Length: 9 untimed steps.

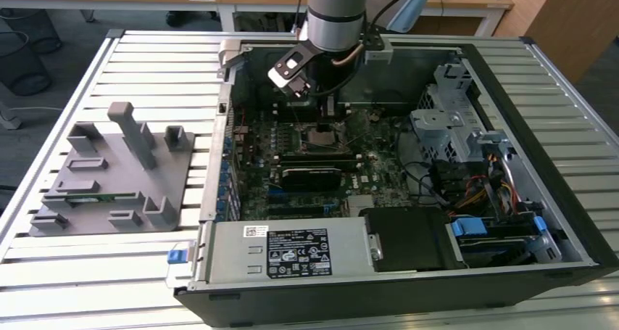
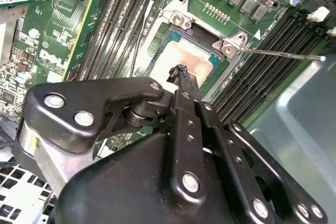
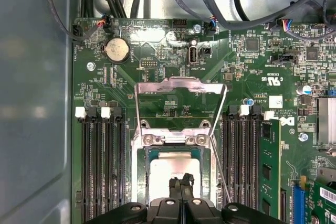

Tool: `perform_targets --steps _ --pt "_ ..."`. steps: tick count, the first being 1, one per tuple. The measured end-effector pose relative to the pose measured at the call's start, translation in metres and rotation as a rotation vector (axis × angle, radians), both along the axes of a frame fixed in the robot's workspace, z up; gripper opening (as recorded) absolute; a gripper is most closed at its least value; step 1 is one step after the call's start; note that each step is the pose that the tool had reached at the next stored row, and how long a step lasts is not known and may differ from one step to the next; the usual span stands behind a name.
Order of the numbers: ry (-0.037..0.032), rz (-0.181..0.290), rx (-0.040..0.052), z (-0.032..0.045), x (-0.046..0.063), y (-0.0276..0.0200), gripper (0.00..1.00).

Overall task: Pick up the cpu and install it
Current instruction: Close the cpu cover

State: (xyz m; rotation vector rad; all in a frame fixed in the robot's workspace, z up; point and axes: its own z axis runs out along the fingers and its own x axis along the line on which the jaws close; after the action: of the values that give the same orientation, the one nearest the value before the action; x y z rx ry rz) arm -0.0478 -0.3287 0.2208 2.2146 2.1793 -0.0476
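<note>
The cpu (image 2: 193,56) (image 3: 167,167), a flat square with a silvery top and pale rim, lies flat in the motherboard socket (image 3: 147,141). The socket's metal load plate (image 3: 181,100) stands swung up, and its thin lever (image 2: 283,54) sticks out to one side. My gripper (image 2: 181,72) (image 3: 181,182) hangs straight over the chip with its two black fingers pressed together, tips at or just above the chip's top plate. In the exterior view the gripper (image 1: 324,121) reaches down into the open computer case (image 1: 541,163) over the socket.
Memory slots (image 3: 100,166) flank the socket on both sides, one holding a green stick (image 3: 268,169). On the exterior view's left a grey fixture (image 1: 116,178) holds a green memory stick (image 1: 92,196). A power supply (image 1: 280,252) and a drive cage (image 1: 454,123) crowd the case.
</note>
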Motion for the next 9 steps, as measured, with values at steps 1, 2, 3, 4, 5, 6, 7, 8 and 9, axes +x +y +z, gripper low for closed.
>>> perform_targets --steps 1,2,3,4,5,6,7,8,9 --pt "0.0001 0.0 -0.0001 0.0003 0.0 0.0 0.11" --pt "0.0 0.0 0.0 0.0005 0.0 0.0 0.11" --pt "0.0001 0.0 -0.0002 0.0012 0.0 0.0 0.11" --pt "0.0001 0.0 -0.0001 0.0016 0.0 0.0 0.11" --pt "0.0 0.0 0.0 0.0018 0.0 0.0 0.11" --pt "0.0001 0.0 -0.0001 0.0024 0.0 0.0 0.11" --pt "0.0001 0.0 -0.0001 0.0029 0.0 0.0 0.11" --pt "-0.0001 0.0 0.0002 0.0031 0.0 0.0 0.11" --pt "-0.0001 0.0 0.0002 0.0032 0.0 0.0 0.11"
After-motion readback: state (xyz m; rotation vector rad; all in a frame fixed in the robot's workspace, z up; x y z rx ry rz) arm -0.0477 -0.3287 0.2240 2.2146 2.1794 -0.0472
